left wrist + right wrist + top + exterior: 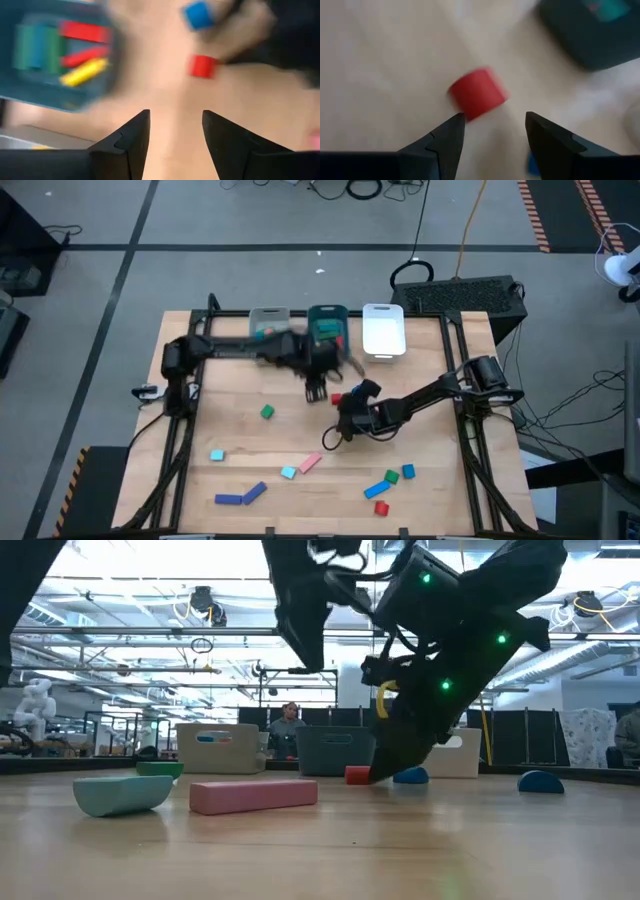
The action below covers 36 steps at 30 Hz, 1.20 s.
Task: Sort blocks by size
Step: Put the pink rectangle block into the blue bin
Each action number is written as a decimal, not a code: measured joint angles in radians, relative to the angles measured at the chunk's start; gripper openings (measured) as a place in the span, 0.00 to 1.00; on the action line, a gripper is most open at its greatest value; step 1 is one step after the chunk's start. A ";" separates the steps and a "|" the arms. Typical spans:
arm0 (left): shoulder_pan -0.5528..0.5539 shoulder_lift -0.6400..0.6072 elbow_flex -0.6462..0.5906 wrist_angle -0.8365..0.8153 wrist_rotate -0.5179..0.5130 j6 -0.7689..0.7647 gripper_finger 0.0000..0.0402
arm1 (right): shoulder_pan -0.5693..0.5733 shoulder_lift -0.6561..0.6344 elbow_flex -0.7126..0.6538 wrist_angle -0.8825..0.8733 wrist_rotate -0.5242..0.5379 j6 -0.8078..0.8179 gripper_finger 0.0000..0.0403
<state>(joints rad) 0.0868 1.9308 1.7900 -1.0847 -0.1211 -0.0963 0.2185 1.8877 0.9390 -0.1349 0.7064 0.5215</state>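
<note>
The teal tray (55,55) holds red, yellow and green bars, while a small red block (477,93) lies on the table just ahead of the right gripper (495,130), its fingers apart and empty.

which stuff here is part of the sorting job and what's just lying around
Job: red cube ahead of the right gripper; loose blocks, e.g. pink bar and blue bar; grey tray, teal tray, white tray; left gripper near the teal tray.
Lying about: black case, floor cables.

Red cube (478,93), pink bar (253,794), teal tray (327,326), white tray (383,330), grey tray (268,317).
</note>
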 joint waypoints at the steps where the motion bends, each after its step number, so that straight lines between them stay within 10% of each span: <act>1: -0.035 0.000 -0.006 -0.001 -0.004 -0.041 0.46 | 0.008 0.000 0.001 -0.002 0.037 0.015 0.50; 16: -0.480 0.011 -0.231 0.264 -0.093 -0.639 0.46 | 0.041 -0.003 0.003 -0.113 0.110 0.100 0.50; 36: -0.550 0.211 -0.291 0.402 -0.170 -0.872 0.46 | 0.086 -0.005 0.005 -0.113 0.104 0.128 0.50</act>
<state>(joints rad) -0.4633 2.1423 1.4990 -0.6830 -0.2909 -0.9684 0.3048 1.8832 0.9443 -0.2474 0.8101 0.6498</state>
